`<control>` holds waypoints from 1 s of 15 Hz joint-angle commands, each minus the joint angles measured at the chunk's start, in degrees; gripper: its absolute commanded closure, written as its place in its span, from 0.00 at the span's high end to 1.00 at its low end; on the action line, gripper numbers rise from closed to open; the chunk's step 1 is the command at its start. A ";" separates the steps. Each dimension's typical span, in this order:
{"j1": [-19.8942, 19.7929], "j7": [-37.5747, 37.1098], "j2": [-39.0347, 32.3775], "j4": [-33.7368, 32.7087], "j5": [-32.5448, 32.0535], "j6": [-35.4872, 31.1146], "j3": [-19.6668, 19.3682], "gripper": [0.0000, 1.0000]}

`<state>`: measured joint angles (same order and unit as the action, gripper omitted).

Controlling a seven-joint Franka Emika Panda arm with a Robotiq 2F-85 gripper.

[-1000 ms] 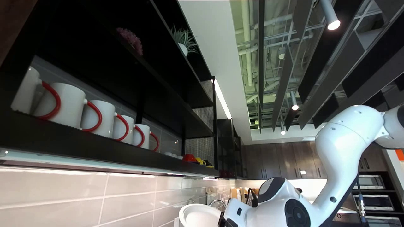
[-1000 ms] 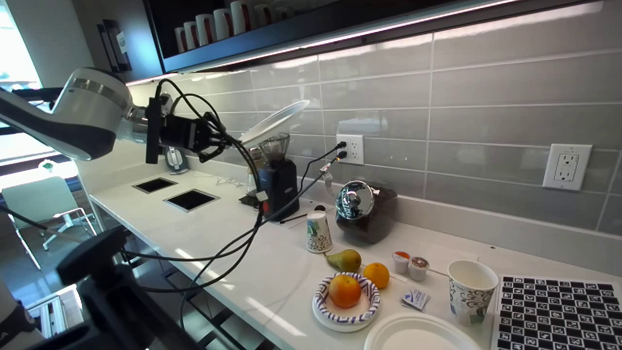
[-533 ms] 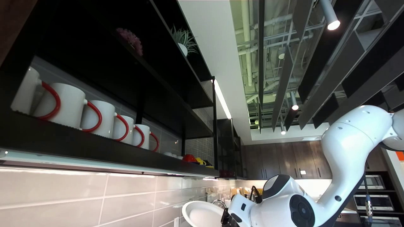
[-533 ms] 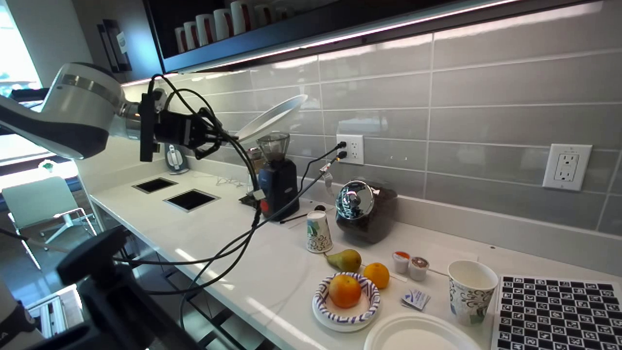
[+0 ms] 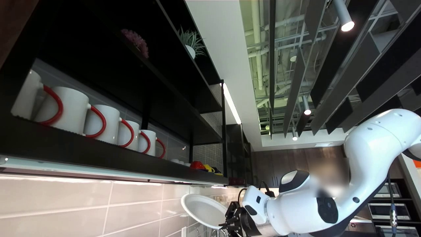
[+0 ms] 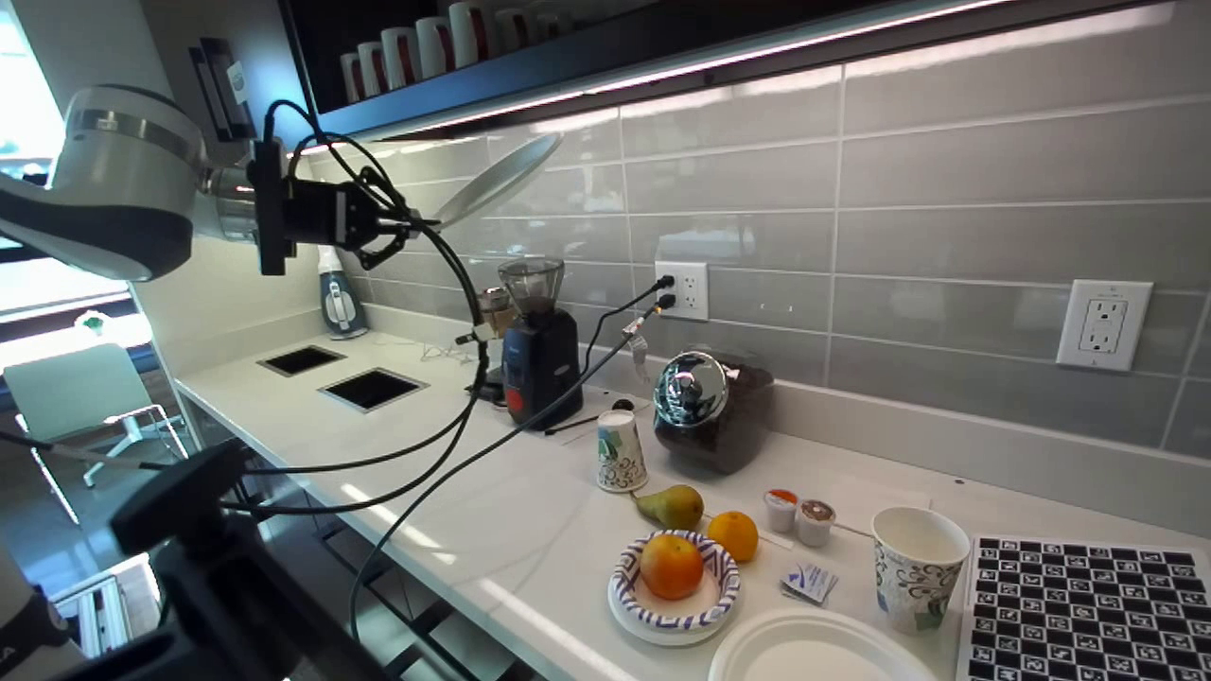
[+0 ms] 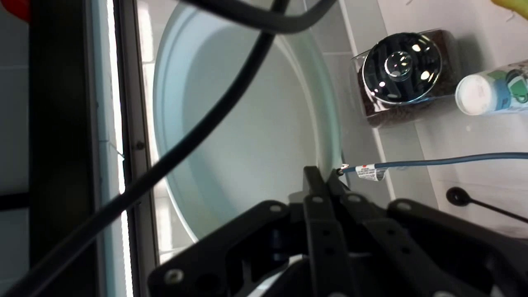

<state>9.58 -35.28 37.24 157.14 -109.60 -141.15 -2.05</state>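
Chair, pale green with metal legs, stands at the far left in an exterior view, past the edge of the white counter. Next comes the jointed white robot arm, then, overhead, the white mugs with red handles lined up on the black shelf. My black two-fingered gripper is pressed together, pinching the near rim of the round white plate, which hangs tilted in front of the grey tiled wall, far edge uppermost. As I judge it, gripping the plate and having it clear of the counter are done; resting it on anything and letting go are not. Further right, on the counter, I have the black grinder with a clear hopper, the small upturned patterned paper cup, the blue-patterned paper bowl with a round reddish-orange fruit in it, the clear jar of dark contents with a chrome lid, the larger upright patterned paper cup and the black-and-white checkered board.
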 commanded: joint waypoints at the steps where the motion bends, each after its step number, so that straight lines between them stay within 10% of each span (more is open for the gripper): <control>1: 0.95 6.13 5.72 0.01 2.21 -4.08 -3.01 0.01; 15: -0.93 29.10 16.77 0.73 25.67 -0.47 -1.19 0.01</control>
<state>9.49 -10.34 48.67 157.05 -87.20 -143.77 -5.50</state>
